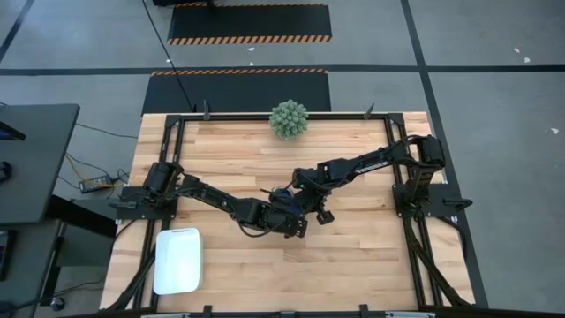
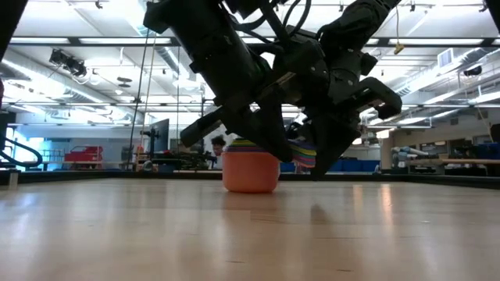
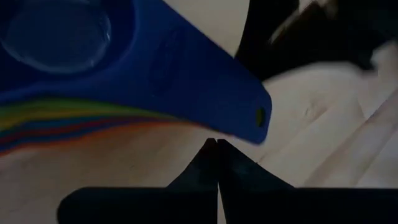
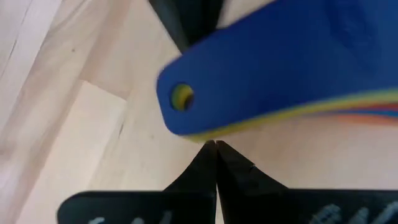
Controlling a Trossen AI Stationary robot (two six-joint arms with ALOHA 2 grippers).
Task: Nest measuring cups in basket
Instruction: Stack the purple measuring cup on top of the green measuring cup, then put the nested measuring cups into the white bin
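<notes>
Nested measuring cups [image 2: 251, 173] sit mid-table between both grippers. The left gripper [image 3: 216, 144] and right gripper [image 4: 215, 145], fingers pressed together, point just beneath the stacked blue handles [image 4: 273, 74].

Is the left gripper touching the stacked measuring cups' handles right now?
Cannot tell. In the left wrist view the shut left gripper sits just below the measuring cups, tips meeting the handle's edge.

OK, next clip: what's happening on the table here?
Both arms have met near the middle of the wooden table, over a nested stack of measuring cups standing on the wood. The dark blue cup is on top, with the stacked handles fanned out beneath it. The left gripper and the right gripper are both shut, each with its tips right by the handles; neither visibly grips them. The white basket sits apart near the table's front-left corner, with nothing in it. A spiky green plant stands at the far edge.
</notes>
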